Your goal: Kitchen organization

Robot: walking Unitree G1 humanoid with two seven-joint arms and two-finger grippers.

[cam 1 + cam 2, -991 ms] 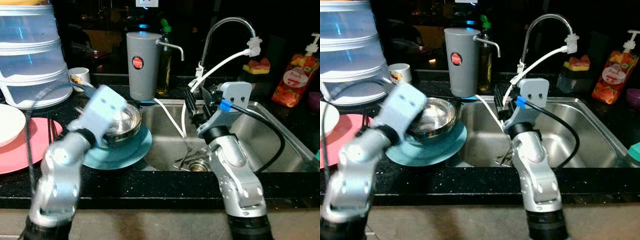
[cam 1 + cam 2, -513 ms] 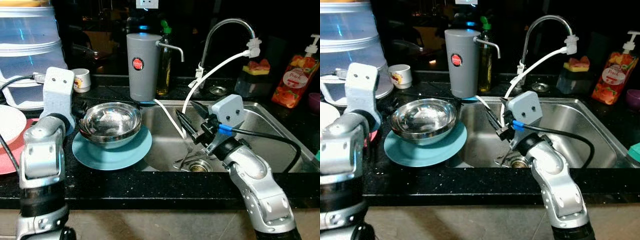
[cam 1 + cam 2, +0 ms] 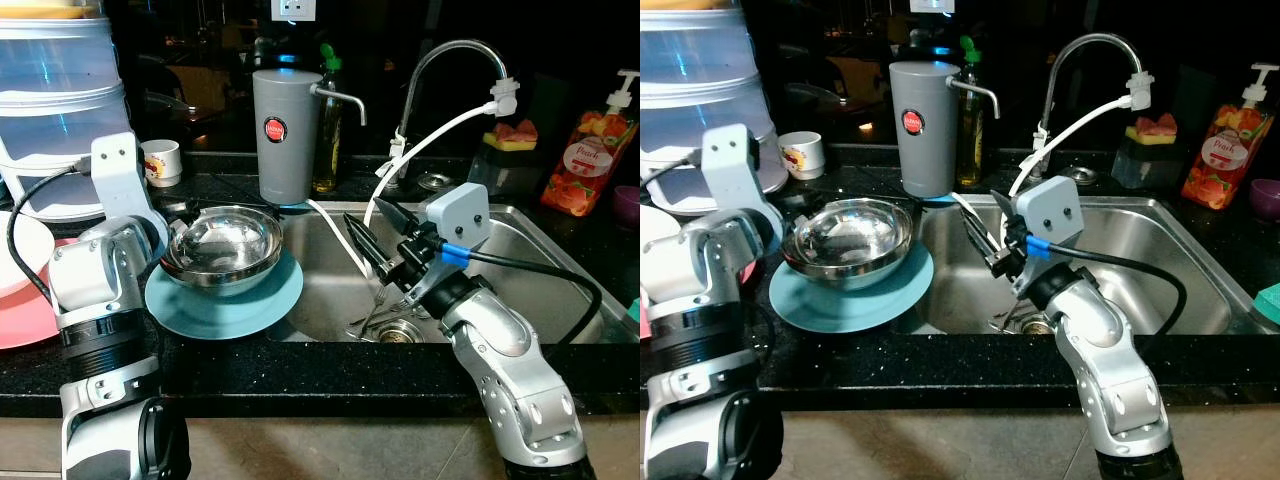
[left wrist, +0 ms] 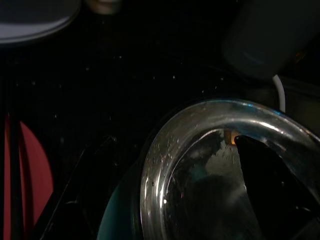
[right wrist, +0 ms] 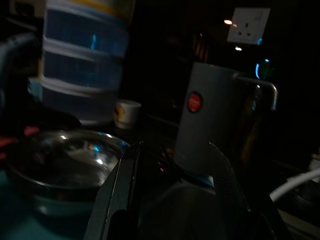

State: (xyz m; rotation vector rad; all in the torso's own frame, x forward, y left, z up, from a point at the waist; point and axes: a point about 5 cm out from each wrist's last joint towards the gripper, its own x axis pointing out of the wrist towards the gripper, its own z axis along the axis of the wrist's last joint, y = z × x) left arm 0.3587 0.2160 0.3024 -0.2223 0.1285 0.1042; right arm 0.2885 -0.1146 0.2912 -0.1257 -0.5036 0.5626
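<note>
I see the steel bowl sitting on the teal plate, just left of the sink. My right end effector hangs over the sink, fingers spread wide. My left end effector seems to straddle the bowl's left rim; its opening I cannot tell.
</note>
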